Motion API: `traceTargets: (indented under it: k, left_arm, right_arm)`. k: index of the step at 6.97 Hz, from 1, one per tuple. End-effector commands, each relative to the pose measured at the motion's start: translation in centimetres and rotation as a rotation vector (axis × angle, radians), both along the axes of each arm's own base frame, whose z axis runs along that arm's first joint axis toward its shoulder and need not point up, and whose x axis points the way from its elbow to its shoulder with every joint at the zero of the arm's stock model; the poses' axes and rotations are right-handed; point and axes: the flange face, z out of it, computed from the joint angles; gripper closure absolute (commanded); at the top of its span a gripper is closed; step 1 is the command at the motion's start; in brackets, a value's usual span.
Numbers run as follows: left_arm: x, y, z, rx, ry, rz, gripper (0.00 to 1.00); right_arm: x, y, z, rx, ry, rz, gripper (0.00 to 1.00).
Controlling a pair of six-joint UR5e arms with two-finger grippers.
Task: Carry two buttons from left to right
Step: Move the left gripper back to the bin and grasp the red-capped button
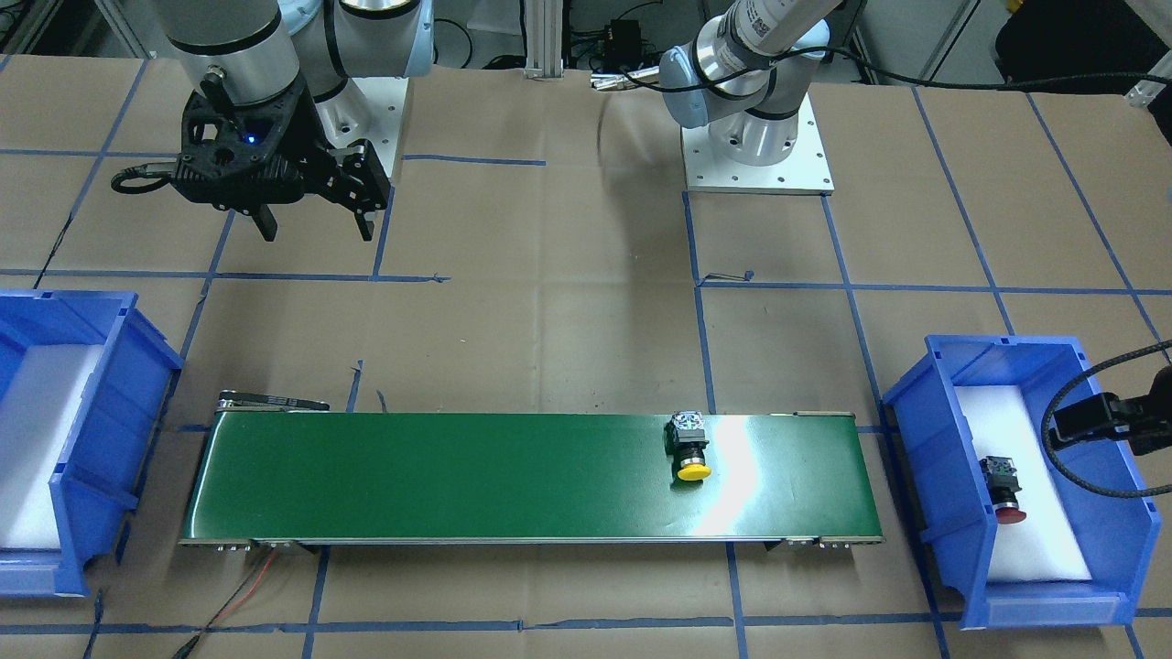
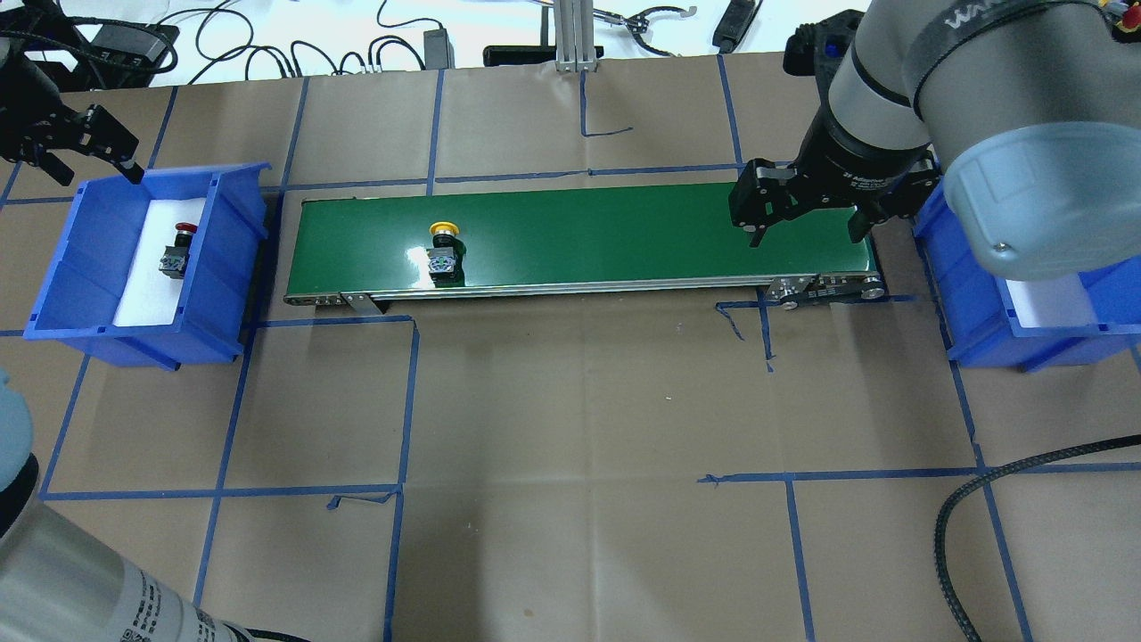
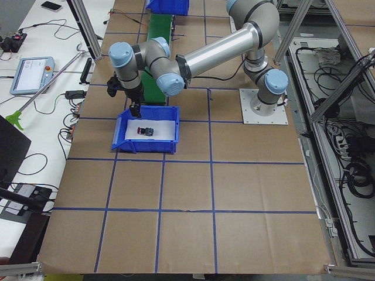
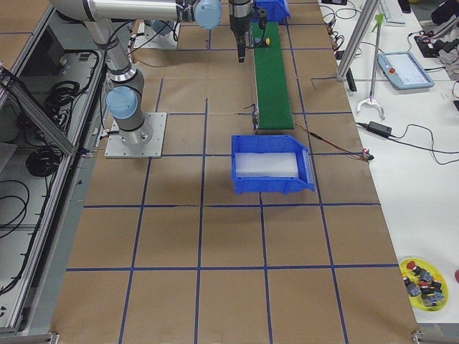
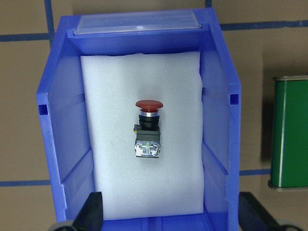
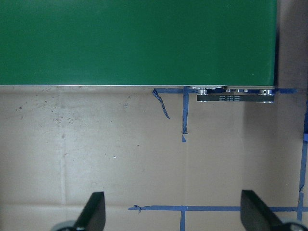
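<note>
Two silver-grey tubular robot arms, the left arm (image 3: 217,47) and right arm (image 2: 891,98), are being shown with pale blue joint caps (image 3: 124,54) on square white screw-dotted base plates (image 1: 806,169). Black angular grippers, left gripper (image 5: 172,212) and right gripper (image 1: 317,229), are being carried, with a black braided cable (image 2: 980,486) attached.

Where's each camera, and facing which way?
Front-facing: across the table, facing the robot; bases, right gripper.
Overhead: behind the robot, down on green conveyor belt; both arms.
Exterior left: table's left end; left arm over a blue bin.
Exterior right: opposite end; right arm near belt.
Left wrist: down on red-capped push-button; left fingertips.
Right wrist: down on belt edge; right fingertips.
Front-facing and overhead share the yellow-capped push-button.
</note>
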Motion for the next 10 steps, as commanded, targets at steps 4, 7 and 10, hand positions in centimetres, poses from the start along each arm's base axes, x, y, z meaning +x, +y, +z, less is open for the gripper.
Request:
traceTargets:
  k: [4,7,10]
  left_arm:
    - [0.3,-0.2,-10.7,-0.010,-0.004,0.005,0.00]
    - [-0.2,1.0,-13.8,-0.019,-0.010,0.005,0.00]
    - [1.3,0.9,-14.9,-0.022,-0.011,0.021,0.21]
  right_arm:
    - [0.0,0.0,0.0,0.000,0.000,-0.001,0.00]
    - [0.0,0.1,0.1,-0.002,0.000,-0.001,0.00]
    - [0.0,0.0,0.2,-0.005,0.000,-0.003,0.00]
